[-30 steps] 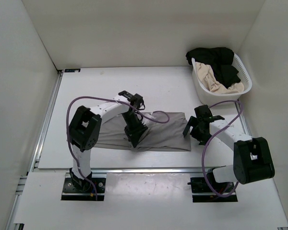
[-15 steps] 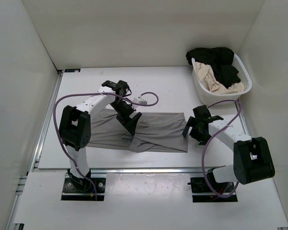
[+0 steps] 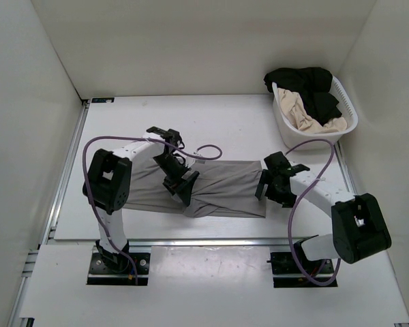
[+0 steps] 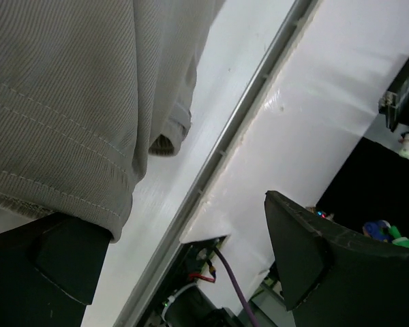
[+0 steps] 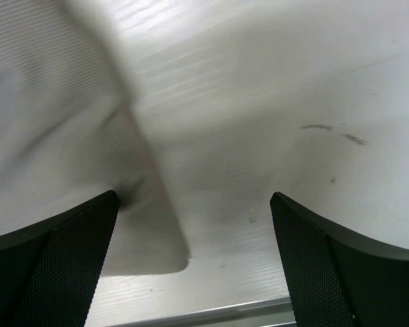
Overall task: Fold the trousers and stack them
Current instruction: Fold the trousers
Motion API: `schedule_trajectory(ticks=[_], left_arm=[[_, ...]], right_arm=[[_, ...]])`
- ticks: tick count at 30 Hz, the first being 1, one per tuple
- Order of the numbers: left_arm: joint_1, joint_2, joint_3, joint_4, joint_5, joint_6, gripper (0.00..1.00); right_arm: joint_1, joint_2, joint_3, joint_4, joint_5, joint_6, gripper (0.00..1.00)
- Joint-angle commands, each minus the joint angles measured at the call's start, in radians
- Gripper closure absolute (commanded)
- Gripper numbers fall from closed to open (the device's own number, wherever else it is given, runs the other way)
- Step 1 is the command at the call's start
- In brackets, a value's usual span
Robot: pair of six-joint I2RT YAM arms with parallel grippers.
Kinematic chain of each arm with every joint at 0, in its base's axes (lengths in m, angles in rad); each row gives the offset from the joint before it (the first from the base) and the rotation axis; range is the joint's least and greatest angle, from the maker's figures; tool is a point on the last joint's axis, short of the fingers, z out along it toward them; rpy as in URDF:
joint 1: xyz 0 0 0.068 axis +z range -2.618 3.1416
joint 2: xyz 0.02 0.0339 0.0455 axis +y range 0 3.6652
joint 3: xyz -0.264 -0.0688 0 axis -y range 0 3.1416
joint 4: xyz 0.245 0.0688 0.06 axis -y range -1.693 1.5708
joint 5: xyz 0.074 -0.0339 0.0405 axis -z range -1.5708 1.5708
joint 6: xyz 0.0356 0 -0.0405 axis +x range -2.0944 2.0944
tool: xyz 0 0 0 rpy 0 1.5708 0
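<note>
Grey trousers (image 3: 225, 182) lie flat on the table (image 3: 238, 122), toward its near edge and between my arms. Long axis runs left-right; can't tell which end is the waist. Folded into a band, wrinkled bunch mid-length, fine ribbed weave, stitched hem. My left gripper (image 3: 182, 189) gapes wide over the middle, gripping nothing. My right gripper (image 3: 271, 188) is wide too, at the right end.

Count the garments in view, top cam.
3. Grey trousers mid-table; black garment and beige garment in the white basket, far right. More may be hidden underneath.
</note>
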Motion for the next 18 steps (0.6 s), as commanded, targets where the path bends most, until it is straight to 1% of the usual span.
schedule_trajectory(ticks=[1, 2, 4, 6, 7, 9, 10, 12, 14, 18], left_arm=[[-0.006, -0.051, 0.021, 0.089, -0.002, -0.050, 0.00], [-0.006, -0.061, 0.021, 0.138, -0.017, -0.064, 0.00], [0.003, -0.081, 0.021, 0.178, -0.026, -0.098, 0.00], [0.003, -0.121, 0.021, 0.216, -0.036, -0.123, 0.00], [0.003, -0.138, 0.021, 0.264, -0.055, -0.149, 0.00], [0.003, -0.194, -0.020, 0.319, -0.084, -0.181, 0.00], [0.003, -0.213, -0.033, 0.350, -0.123, -0.208, 0.00], [-0.027, -0.261, -0.065, 0.422, -0.273, -0.277, 0.00], [-0.041, -0.284, -0.086, 0.463, -0.392, -0.316, 0.00], [-0.051, -0.269, -0.109, 0.448, -0.425, -0.327, 0.00]], right_arm=[[0.057, -0.022, 0.065, -0.029, 0.053, -0.015, 0.03], [0.057, -0.022, 0.065, -0.019, 0.032, -0.001, 0.03], [0.057, -0.022, 0.065, -0.019, 0.006, 0.030, 0.03], [0.113, -0.059, 0.079, -0.037, 0.074, 0.054, 0.05], [0.136, -0.076, 0.097, -0.037, 0.114, 0.065, 0.05], [0.188, -0.137, 0.097, -0.013, 0.154, 0.065, 0.05], [0.199, -0.157, 0.097, 0.012, 0.132, 0.051, 0.05], [0.212, -0.180, 0.097, 0.075, 0.092, 0.051, 0.05], [0.212, -0.180, 0.097, 0.084, 0.073, 0.051, 0.05], [0.212, -0.156, 0.106, 0.075, 0.073, 0.062, 0.05]])
